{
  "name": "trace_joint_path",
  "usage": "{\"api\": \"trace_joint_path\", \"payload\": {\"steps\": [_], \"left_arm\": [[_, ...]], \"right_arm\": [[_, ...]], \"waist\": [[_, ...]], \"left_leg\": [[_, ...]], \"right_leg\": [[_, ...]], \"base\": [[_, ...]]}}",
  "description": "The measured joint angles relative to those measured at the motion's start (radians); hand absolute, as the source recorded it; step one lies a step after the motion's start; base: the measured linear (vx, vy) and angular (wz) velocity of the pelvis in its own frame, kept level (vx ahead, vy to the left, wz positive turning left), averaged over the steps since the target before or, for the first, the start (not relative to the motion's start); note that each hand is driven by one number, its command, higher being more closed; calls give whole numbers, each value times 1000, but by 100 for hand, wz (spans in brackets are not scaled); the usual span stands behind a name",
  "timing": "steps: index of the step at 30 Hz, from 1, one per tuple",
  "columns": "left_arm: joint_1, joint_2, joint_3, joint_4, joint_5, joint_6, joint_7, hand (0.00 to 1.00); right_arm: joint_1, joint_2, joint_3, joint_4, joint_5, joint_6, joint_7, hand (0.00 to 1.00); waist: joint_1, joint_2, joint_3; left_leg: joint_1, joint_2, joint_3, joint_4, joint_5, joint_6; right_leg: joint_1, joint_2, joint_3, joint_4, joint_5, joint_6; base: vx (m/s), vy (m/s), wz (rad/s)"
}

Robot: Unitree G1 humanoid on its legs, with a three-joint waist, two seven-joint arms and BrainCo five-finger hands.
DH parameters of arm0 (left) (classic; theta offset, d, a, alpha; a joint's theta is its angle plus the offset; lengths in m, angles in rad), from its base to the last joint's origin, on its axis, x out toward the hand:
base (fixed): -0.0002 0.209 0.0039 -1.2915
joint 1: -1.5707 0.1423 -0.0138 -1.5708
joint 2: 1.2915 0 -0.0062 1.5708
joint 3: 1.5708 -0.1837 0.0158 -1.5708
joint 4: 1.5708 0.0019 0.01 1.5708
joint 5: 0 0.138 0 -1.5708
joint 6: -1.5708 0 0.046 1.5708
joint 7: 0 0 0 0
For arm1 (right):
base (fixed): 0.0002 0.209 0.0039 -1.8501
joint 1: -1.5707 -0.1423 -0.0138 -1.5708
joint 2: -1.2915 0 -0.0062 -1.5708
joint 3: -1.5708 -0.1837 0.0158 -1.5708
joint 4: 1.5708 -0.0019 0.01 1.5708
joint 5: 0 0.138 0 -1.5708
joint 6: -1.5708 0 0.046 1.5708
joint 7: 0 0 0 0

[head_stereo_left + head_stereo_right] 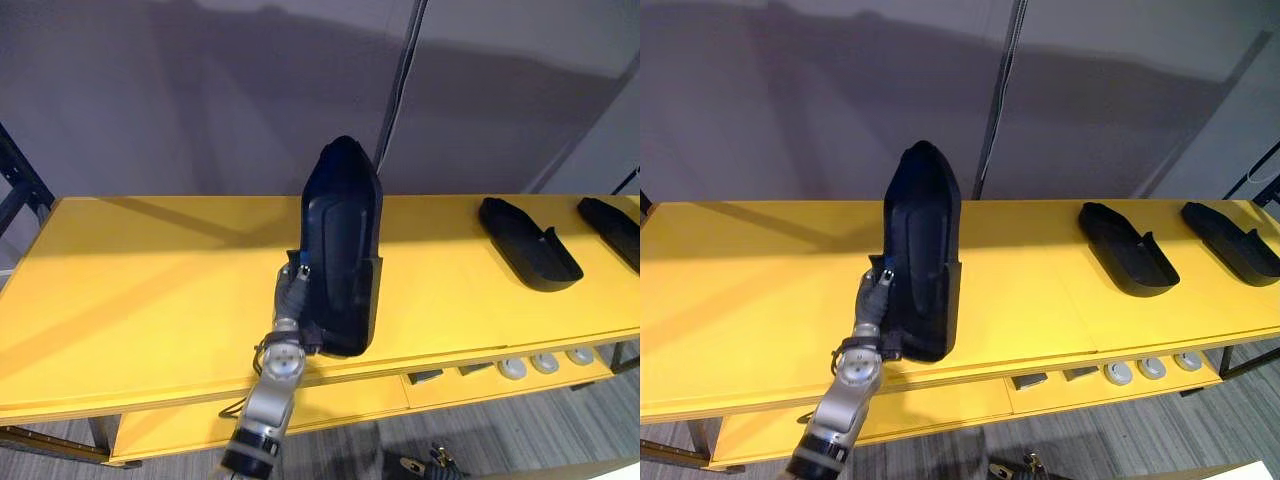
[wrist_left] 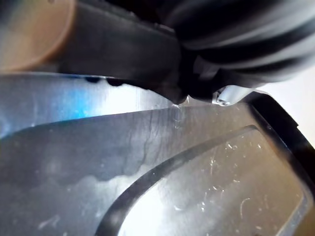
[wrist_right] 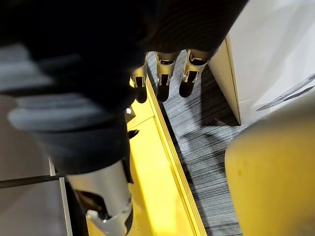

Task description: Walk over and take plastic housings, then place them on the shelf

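The yellow shelf (image 1: 120, 290) spans both eye views, its top board long and mostly bare, with a lower board under it. The largest thing on it is a black housing (image 1: 345, 250), a long hollow shell. It stands nearly upright, its open side towards the robot and its lower end at the front edge of the board. Whether that end rests on the board or hangs just above it, I cannot tell. Two more housings (image 1: 528, 242) (image 1: 612, 228) lie flat, well apart from it, towards the right end.

The left hand (image 1: 291, 295) is against the left rim of the upright housing, low down. Its wrist view shows the shell's scratched inner face from very close. Whether it grips the rim or only steadies it, I cannot tell. The right hand (image 3: 165, 73) hangs idle and relaxed, holding nothing, over the grey floor beside the shelf's edge. A few small pale discs (image 1: 545, 363) sit on the lower board.

The housing looks like stiff, thin-walled plastic. It is probably light for its length, glossy and so likely to slip. Stood on end it should tip easily, and lying flat like the other two would be steadier. The side wall near mid-length looks like the best hold, since a low grip leaves the tall top free to swing.
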Motion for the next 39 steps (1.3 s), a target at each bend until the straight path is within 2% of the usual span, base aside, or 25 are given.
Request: {"api": "trace_joint_path", "payload": {"steps": [3,5,9,10,14,17,18,22,26,39], "left_arm": [[-73,-29,28,99,-11,17,12,100],[-122,-60,35,174,-26,26,24,100],[-196,-103,48,314,-98,38,55,100],[-218,-109,53,361,-110,47,65,100],[-230,-105,54,383,-134,49,67,100],[-256,-92,55,413,-155,34,73,100],[-274,-83,65,433,-168,27,76,0],[-320,-62,90,487,-198,18,80,0],[-361,-54,114,522,-219,20,86,0],[-366,-52,124,516,-313,3,113,0]], "right_arm": [[-5,-3,22,0,0,0,0,0],[-6,-3,22,0,0,0,0,0],[-14,-5,22,1,-1,0,-1,0],[-22,-5,23,3,-1,0,-3,0],[-29,-4,32,0,-1,0,-12,0],[-29,-4,33,-2,-1,0,-15,0],[-34,-2,28,1,-1,0,-15,0],[-46,0,24,13,-1,0,-16,0],[-73,1,17,48,-2,1,-16,0],[-97,-3,17,66,-19,2,-21,0]], "waist": [[-19,0,0],[-21,-1,-1],[-34,-1,-1],[-46,-1,-1],[-69,-1,-1],[-72,-1,-1],[-79,-1,-1],[-93,0,-2],[-103,2,-1],[-106,21,7]], "left_leg": [[9,0,0,-26,16,8],[9,-2,3,-47,30,11],[11,-3,16,-78,49,9],[14,-3,23,-83,52,7],[24,-3,38,-95,54,7],[25,-5,60,-103,55,8],[29,-6,62,-114,61,11],[43,-7,67,-139,72,10],[41,-6,70,-151,83,3],[40,-7,58,-178,109,2]], "right_leg": [[-5,1,0,1,4,-5],[-16,1,2,2,10,-4],[-36,1,13,6,19,-3],[-38,3,20,6,21,-3],[-44,6,34,11,21,-3],[-60,9,54,20,21,-2],[-60,9,54,17,23,0],[-57,10,55,7,29,1],[-36,10,56,-52,67,4],[2,7,45,-152,129,3]], "base": [[-85,-15,0],[-92,-7,-3],[-56,2,-8],[-47,9,-15],[-18,16,-14],[-9,25,-16],[-5,31,-11],[-2,15,-4],[-12,21,-3],[-26,11,2]]}}
